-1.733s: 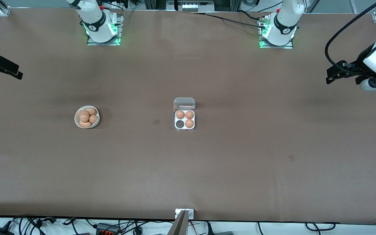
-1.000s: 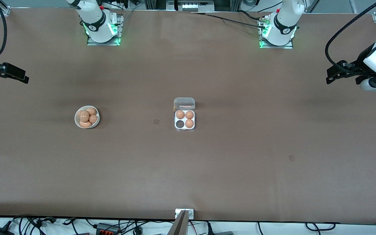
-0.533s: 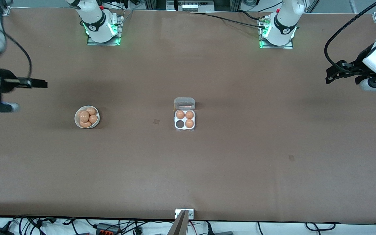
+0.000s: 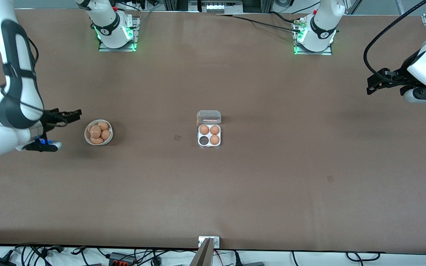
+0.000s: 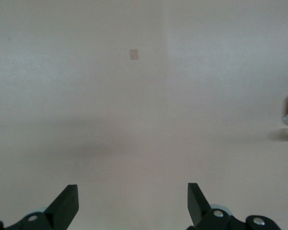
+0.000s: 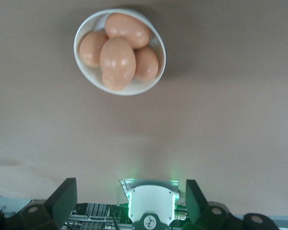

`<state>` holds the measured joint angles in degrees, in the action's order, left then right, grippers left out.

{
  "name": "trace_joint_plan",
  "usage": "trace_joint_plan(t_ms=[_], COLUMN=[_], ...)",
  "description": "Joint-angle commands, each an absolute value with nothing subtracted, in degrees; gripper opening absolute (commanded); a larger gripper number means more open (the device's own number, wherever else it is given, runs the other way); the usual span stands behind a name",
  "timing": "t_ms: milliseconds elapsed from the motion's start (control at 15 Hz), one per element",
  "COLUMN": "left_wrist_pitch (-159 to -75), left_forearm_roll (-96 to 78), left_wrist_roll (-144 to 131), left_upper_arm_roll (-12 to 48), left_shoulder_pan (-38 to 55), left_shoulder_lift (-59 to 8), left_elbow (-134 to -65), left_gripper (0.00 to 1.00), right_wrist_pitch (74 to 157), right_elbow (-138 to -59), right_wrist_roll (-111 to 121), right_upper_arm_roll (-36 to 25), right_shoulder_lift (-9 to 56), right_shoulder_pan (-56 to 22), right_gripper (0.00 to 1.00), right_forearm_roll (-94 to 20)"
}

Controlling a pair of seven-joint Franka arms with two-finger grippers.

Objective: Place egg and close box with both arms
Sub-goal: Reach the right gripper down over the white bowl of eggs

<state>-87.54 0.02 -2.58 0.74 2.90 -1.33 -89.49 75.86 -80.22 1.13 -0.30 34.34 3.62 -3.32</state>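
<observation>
Right claw (image 4: 73,113), released and empty, hangs beside the bowl (image 4: 87,138); piled eggs (image 4: 95,131) could roll away. Left claw (image 4: 371,87) waits, released.

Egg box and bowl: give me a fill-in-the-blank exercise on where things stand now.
1. The box holds ___ eggs.
2. The box's lid is ___.
3. The bowl holds ___ eggs.
4. The open right gripper hangs beside the ___; the left gripper waits, open, at its own end of the table.

Missing words: three; open; five; bowl
</observation>
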Motion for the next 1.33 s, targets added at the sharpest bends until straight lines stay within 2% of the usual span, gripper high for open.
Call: trace_joint_plan(t_ms=[0, 400, 800, 1267], left_wrist_pitch=[-86.40, -86.40, -86.40, -86.40], left_forearm_roll=[-0.53, -0.53, -0.53, -0.53], left_wrist_roll=[-2.37, -2.55, -2.72, -2.90], left_upper_arm_roll=[0.79, 0.79, 0.79, 0.79], left_shoulder_pan=[2.90, 2.90, 2.90, 2.90], left_shoulder_lift=[-2.20, -2.20, -2.29, -2.29], left_elbow=[-87.80, -87.80, -87.80, -87.80], left_gripper=[1.00, 1.00, 1.00, 1.00], right_wrist_pitch=[75.14, 80.24, 83.58, 83.58], right_elbow=[-70.77, -70.14, -70.22, -70.75], right_wrist_roll=[2.20, 2.20, 1.93, 1.14], right_upper_arm_roll=[-0.26, -0.09, 0.09, 0.09], right_shoulder_lift=[42.87, 48.33, 49.83, 51.06], right_shoulder_pan=[3.96, 3.96, 3.78, 3.34], right_gripper=[1.00, 1.00, 1.00, 1.00], right_forearm_roll=[-4.39, -4.66, -7.03, -8.26])
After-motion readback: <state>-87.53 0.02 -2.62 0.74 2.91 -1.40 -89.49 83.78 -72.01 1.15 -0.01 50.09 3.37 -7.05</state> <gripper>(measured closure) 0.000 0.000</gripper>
